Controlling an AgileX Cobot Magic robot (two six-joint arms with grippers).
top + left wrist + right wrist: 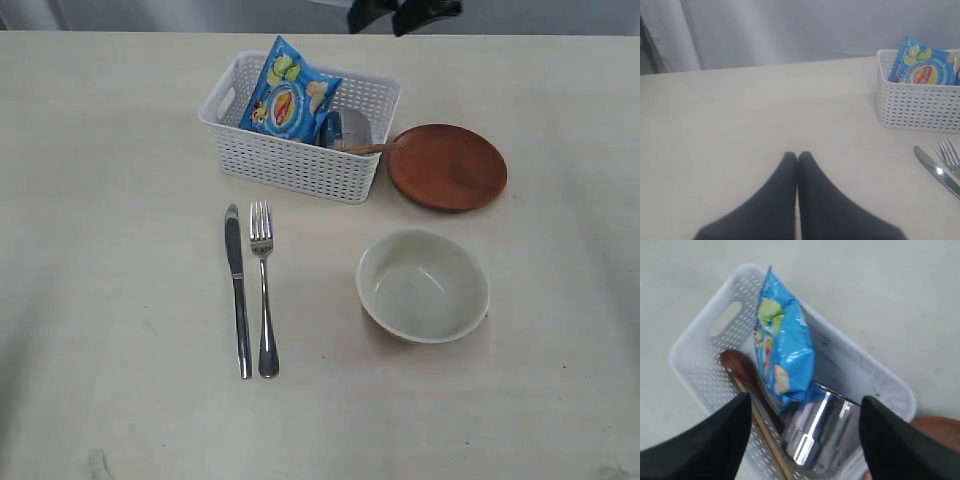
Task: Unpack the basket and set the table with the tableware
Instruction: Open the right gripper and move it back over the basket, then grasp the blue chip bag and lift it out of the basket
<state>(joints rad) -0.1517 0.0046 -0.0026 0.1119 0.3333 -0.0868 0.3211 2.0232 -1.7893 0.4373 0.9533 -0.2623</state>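
Observation:
The white basket [300,165] stands at the back of the table [120,250]. It holds a steel cup [822,432], a red-brown spoon [740,365], wooden chopsticks [767,440] and a blue chip bag [782,350]. My right gripper [805,405] hovers open above the cup with nothing between its fingers; in the exterior view it is the dark shape [405,12] at the top edge. The knife [238,290] and fork [264,290] lie side by side in front of the basket. The cream bowl [423,285] and brown plate [447,166] sit to the right. My left gripper [797,155] is shut and empty over bare table.
The chip bag [290,95] leans upright across the basket's middle, partly covering the cup [348,128]. A wooden handle [372,148] pokes over the basket's right rim toward the plate. In the left wrist view the basket [920,107] stands off to one side.

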